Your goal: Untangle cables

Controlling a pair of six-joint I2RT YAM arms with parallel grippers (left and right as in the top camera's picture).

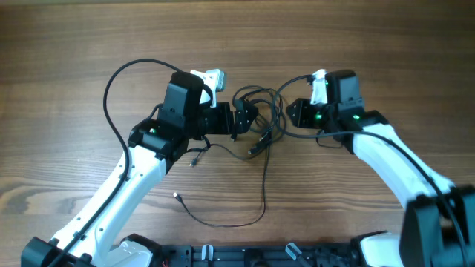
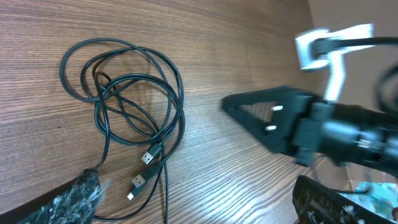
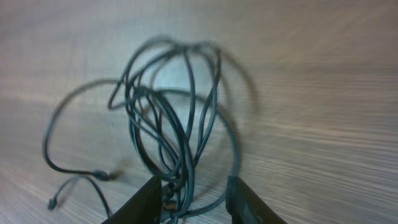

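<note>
A brown wood-grain table [image 1: 82, 44] fills every view. The cables [image 1: 261, 122] lie on the bare wood in a loose tangle of overlapping loops. One long strand trails from the tangle toward the robot's base. The left gripper [image 1: 242, 117] sits at the tangle's left edge, its fingers spread wide and gripping nothing. The right gripper [image 3: 193, 190] sits at the tangle's right edge, its fingers apart, with nothing between them.
</note>
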